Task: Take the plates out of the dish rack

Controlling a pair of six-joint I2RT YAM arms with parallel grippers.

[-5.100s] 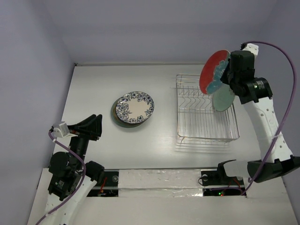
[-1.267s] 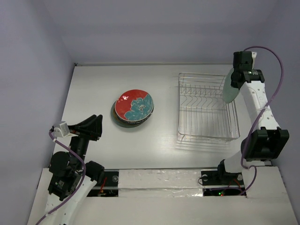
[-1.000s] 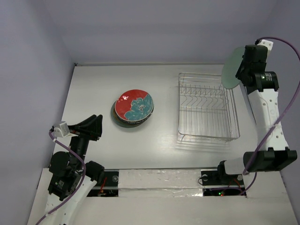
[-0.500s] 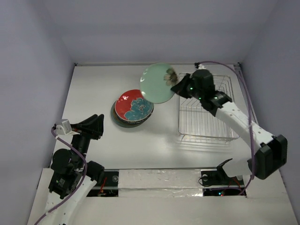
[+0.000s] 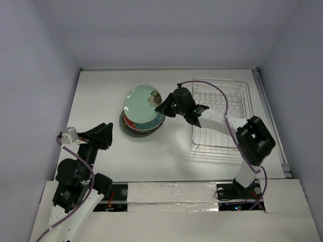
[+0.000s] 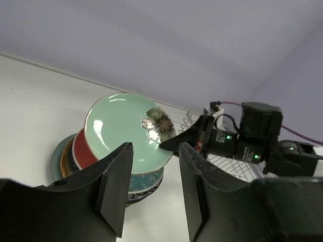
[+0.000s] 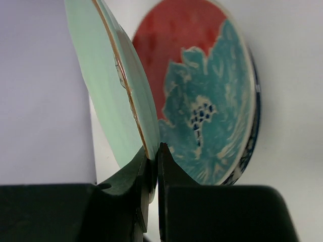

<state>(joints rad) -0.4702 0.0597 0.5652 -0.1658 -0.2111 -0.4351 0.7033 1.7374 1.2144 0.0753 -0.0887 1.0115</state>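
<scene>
My right gripper point(image 5: 162, 108) point(image 7: 153, 161) is shut on the right rim of a mint green plate point(image 5: 141, 102) point(image 6: 126, 131) point(image 7: 113, 96). The plate hovers tilted just above a stack of plates point(image 5: 130, 126) at the table's centre left. The red plate with a teal flower point(image 7: 202, 96) point(image 6: 82, 151) tops that stack. The silver wire dish rack point(image 5: 224, 128) point(image 6: 224, 164) stands on the right with no plates in it. My left gripper point(image 5: 100, 135) point(image 6: 154, 196) hangs open near the front left, apart from the stack.
The rack's right side lies close to the table's right edge point(image 5: 272, 121). Purple walls close in the table at the back and sides. The right arm's purple cable point(image 5: 212, 88) arcs over the rack.
The right gripper has carried the mint green plate from above the rack's right end leftward and down to just over the stack. The left arm has barely moved.
</scene>
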